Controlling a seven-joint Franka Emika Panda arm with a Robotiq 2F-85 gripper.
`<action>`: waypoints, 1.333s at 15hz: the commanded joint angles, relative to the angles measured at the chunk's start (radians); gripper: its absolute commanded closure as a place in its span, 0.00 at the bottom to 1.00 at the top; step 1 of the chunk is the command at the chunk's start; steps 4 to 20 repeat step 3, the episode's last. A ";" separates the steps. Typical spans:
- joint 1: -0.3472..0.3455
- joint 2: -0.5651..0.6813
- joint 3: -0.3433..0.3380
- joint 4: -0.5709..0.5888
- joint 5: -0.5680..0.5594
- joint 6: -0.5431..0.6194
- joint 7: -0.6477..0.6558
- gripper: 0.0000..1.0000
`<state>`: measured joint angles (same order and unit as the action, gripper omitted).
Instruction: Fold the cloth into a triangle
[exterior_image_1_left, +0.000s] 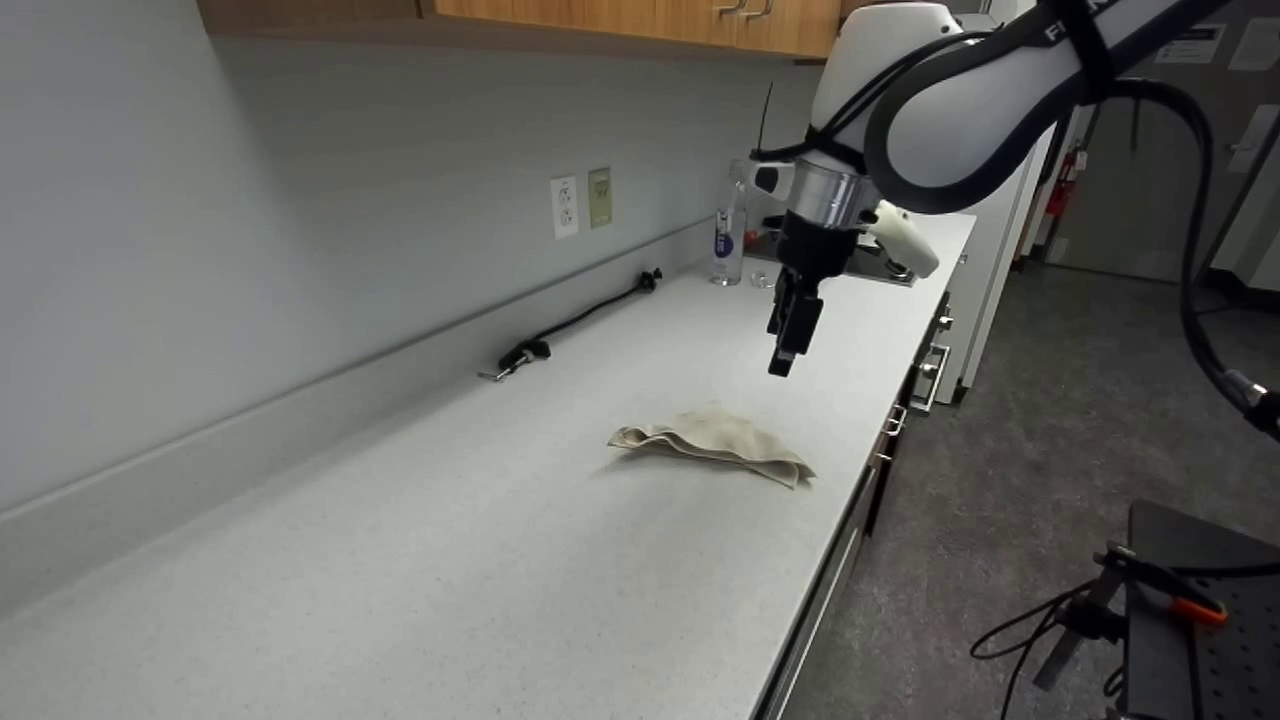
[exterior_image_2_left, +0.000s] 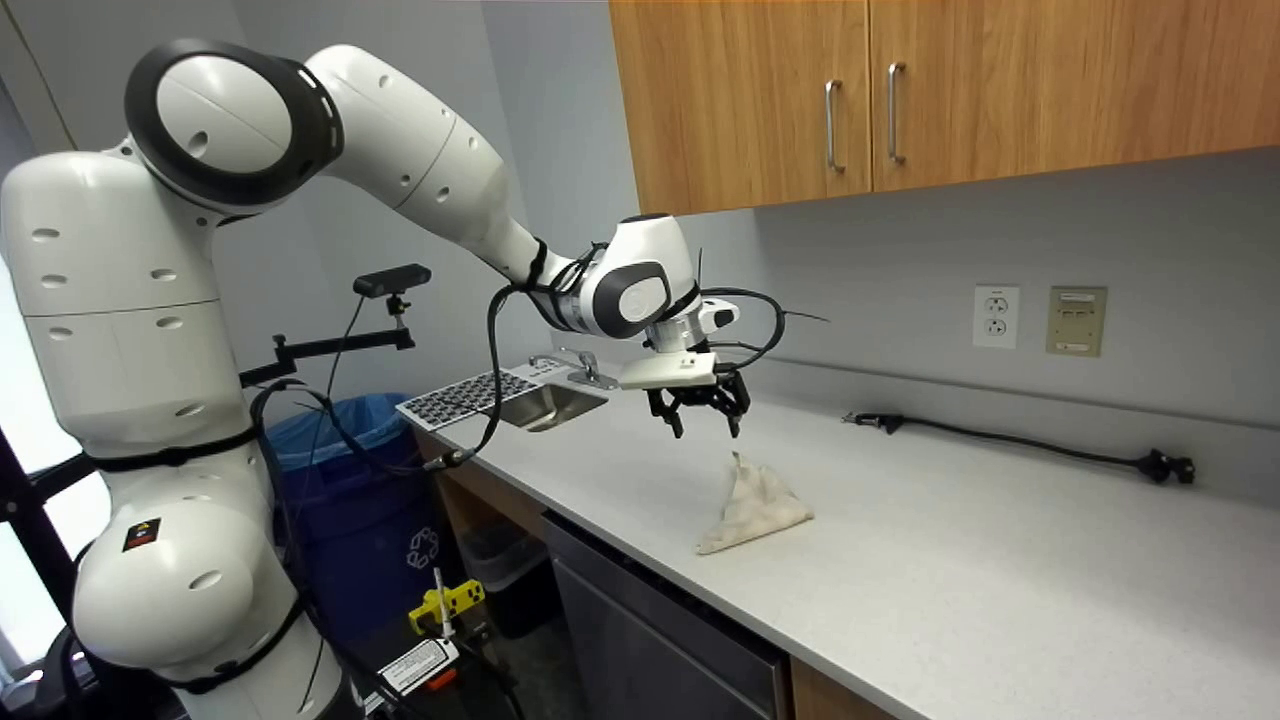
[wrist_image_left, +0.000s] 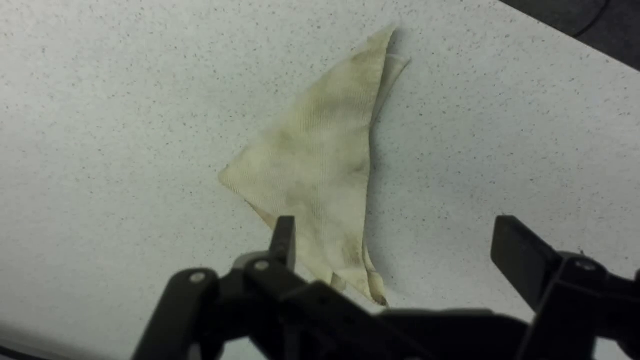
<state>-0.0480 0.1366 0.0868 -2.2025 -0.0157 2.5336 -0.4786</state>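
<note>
The beige, stained cloth (exterior_image_1_left: 722, 438) lies on the white counter in a folded, roughly triangular shape. In an exterior view the cloth (exterior_image_2_left: 757, 508) looks like a small triangle with one corner pointing up. In the wrist view the cloth (wrist_image_left: 320, 160) has its long edge on the right, with an under layer peeking out at the top and bottom corners. My gripper (exterior_image_2_left: 706, 430) hangs above the counter, apart from the cloth. In the wrist view my gripper (wrist_image_left: 395, 220) is open with nothing between its fingers; its left finger overlaps the lower part of the cloth in the picture.
A black cord with a clamp (exterior_image_1_left: 525, 355) lies along the wall and also shows in an exterior view (exterior_image_2_left: 1010, 440). A clear bottle (exterior_image_1_left: 730, 235) and a sink (exterior_image_2_left: 550, 405) are at the far end. Wooden cabinets (exterior_image_2_left: 740, 100) hang above. The counter's front edge (exterior_image_2_left: 640, 575) drops off.
</note>
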 joint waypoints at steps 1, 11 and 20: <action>0.012 0.000 -0.011 0.002 0.001 -0.003 0.001 0.00; 0.012 0.000 -0.011 0.002 0.001 -0.003 0.001 0.00; 0.012 0.000 -0.011 0.002 0.001 -0.003 0.001 0.00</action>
